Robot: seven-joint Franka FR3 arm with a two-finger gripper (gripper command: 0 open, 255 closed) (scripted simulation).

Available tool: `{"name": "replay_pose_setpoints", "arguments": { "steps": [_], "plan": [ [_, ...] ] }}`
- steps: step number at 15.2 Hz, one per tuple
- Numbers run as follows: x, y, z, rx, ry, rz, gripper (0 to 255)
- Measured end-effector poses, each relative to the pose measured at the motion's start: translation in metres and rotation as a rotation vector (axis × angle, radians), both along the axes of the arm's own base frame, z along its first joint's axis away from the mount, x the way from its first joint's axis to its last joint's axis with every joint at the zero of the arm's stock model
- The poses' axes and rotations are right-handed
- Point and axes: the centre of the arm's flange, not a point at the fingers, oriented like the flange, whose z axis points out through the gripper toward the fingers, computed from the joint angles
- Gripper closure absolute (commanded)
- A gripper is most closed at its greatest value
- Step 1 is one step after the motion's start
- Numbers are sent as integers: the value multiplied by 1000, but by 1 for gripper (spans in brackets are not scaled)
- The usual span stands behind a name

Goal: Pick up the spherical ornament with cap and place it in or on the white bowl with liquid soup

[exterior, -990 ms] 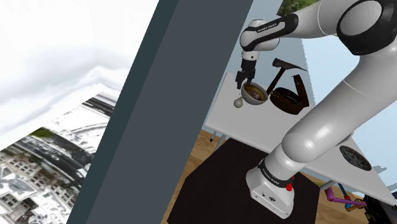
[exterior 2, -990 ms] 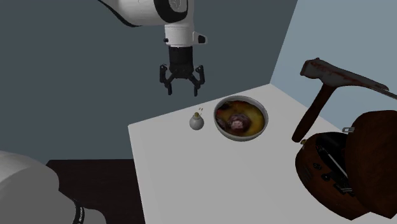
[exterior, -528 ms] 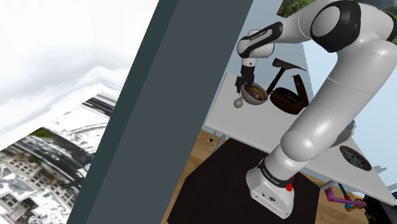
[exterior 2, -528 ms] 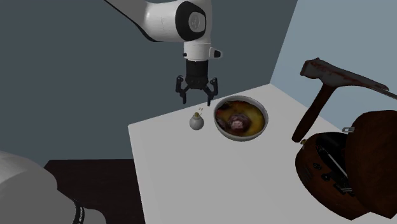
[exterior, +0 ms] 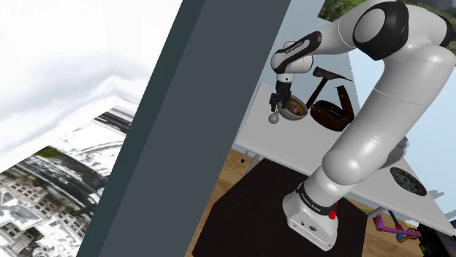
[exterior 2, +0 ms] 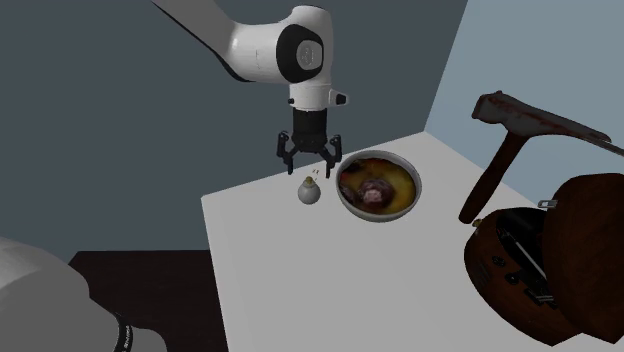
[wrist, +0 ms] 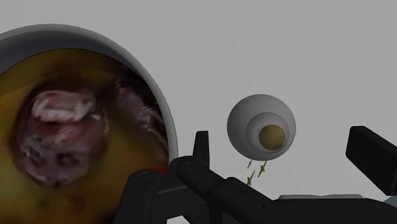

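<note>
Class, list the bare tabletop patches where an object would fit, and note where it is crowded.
Free: the wide table stretch below the ornament and bowl in the second exterior view, bordered on its right by the brown bag. Crowded: the far edge, where the open gripper hangs over the ornament beside the bowl.

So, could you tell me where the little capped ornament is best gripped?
Probably the round grey body of the ornament, across its widest part, from straight above: it stands upright, cap on top, and the open claw hangs over it.
</note>
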Motion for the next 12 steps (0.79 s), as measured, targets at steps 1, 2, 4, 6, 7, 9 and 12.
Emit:
{"name": "replay_pose_setpoints", "arguments": {
  "steps": [1, 2, 4, 6, 7, 9, 12],
  "plan": [
    [0, 0, 0, 0, 0, 0, 0],
    [0, 0, 0, 0, 0, 0, 0],
    [0, 0, 0, 0, 0, 0, 255],
    [0, 0, 0, 0, 0, 0, 255],
    [0, 0, 0, 0, 0, 0, 255],
    [0, 0, 0, 0, 0, 0, 255],
    [0, 0, 0, 0, 0, 0, 255]
  ]
}}
